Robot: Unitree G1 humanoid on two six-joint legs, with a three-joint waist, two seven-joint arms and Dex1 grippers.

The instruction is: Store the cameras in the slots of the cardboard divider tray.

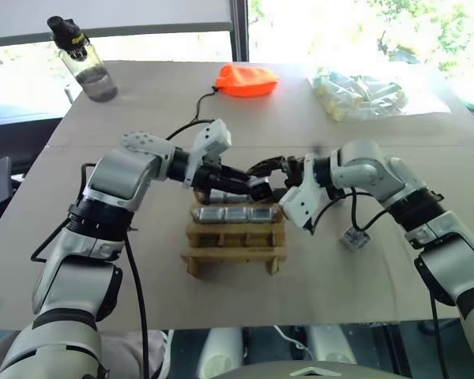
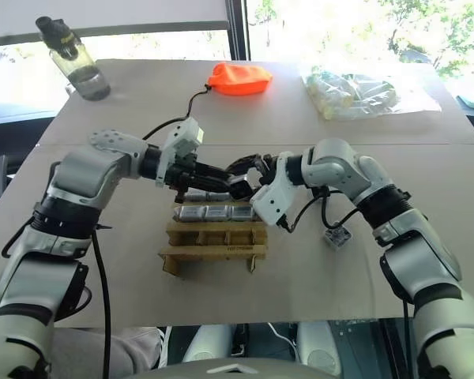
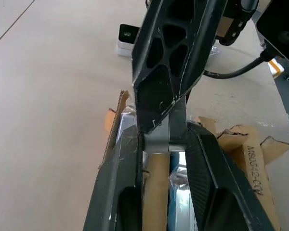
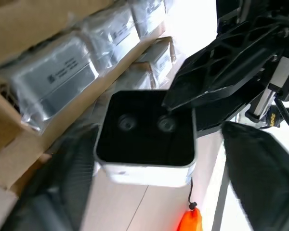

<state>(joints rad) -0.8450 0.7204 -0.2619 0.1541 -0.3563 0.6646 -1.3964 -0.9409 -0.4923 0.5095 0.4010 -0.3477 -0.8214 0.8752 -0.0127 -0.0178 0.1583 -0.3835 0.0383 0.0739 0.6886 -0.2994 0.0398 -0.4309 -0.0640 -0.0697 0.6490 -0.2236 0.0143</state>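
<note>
Left eye view: the cardboard divider tray (image 1: pixel 235 241) is seen at centre frame on the counter (image 1: pixel 142 276), with cameras (image 1: pixel 235 215) packed in its upper rows. Just above it, the left pincer (image 1: pixel 257 189) is clamped on a camera (image 4: pixel 144 139), while the right pincer (image 1: pixel 270 167) is spread apart around it. Another camera (image 1: pixel 355 238) is seen at right on the counter.

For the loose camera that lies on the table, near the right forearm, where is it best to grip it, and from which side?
The loose camera lies flat on the table, its dark lens face up, apart from the cardboard divider tray. Probably best: come straight down from above and pinch two opposite side walls. They look flat and parallel; the lens face stays untouched, and nothing crowds it.
</note>
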